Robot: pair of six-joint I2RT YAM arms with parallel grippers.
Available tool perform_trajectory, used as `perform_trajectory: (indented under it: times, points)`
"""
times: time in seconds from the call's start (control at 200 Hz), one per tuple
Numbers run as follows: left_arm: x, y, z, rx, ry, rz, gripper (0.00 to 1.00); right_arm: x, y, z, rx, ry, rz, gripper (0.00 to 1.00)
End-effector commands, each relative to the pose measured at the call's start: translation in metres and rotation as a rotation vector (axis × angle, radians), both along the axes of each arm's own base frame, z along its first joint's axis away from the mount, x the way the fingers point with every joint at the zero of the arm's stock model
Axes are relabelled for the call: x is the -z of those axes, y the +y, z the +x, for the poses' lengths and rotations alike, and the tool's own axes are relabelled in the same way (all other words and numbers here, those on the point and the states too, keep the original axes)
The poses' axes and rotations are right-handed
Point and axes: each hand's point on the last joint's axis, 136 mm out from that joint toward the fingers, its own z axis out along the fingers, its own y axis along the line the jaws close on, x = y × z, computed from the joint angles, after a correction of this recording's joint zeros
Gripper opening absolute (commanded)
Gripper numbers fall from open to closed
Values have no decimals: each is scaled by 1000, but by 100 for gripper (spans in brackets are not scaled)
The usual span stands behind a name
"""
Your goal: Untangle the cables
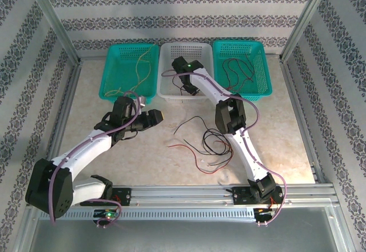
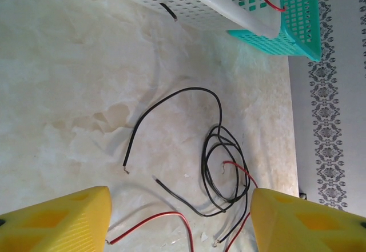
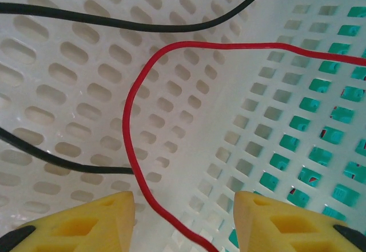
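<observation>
Several cables [image 1: 213,146], black & red, lie tangled on the counter [image 1: 274,143] btw. your two arms. From the left wrist cam you see black loops [image 2: 220,169] lying over a red strand [image 2: 154,219], w/ loose ends nearby.

More sit in the baskets at the far edge: yellow cables [image 1: 140,69] in the left teal basket [image 1: 106,75], dark cables [image 1: 240,72] in the right teal basket [image 1: 265,69]. In the white basket [image 1: 164,69] btw. them you have a red cable [image 3: 128,132] & black cables [image 3: 114,20] on its floor.

Your right tool [image 3: 186,223] is down inside the white basket, fingers spread. The red cable runs thru the gap w/o being pinched.

Your left tool [image 2: 180,223] hangs over the counter, just left of the tangle & near the left teal basket. Its fingers are spread wide, nothing held.
</observation>
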Motion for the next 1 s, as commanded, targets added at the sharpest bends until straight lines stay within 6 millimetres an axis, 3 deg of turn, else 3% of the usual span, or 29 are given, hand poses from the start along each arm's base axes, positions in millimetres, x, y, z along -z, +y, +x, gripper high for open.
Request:
perform_trajectory:
  times: [0.0,0.17,0.295,0.425,0.61,0.7,0.83,0.899,0.994]
  points:
    - [-8,-7,6,10,-27,-54,65,3,-9,7,3,-17,-45,48]
    - [-9,-7,6,6,-26,-53,64,3,-11,17,-1,-64,-91,18]
    - [-10,-5,5,2,-31,-43,64,-14,-8,29,11,-132,-75,0]
    - [-11,-5,8,-2,-37,-40,64,-56,1,38,40,-239,23,0]
    - [-14,-8,13,1,-46,-46,63,-138,4,39,122,-402,274,0]
    - [-12,-9,12,8,-42,-41,63,-162,-16,41,208,-455,416,0]
    - [-11,-8,9,7,-42,-33,62,-166,-59,46,353,-476,629,0]
    - [-11,-6,8,3,-42,-30,62,-158,-82,52,430,-487,731,0]
    - [-11,-7,8,2,-42,-29,62,-128,-115,57,542,-443,807,0]
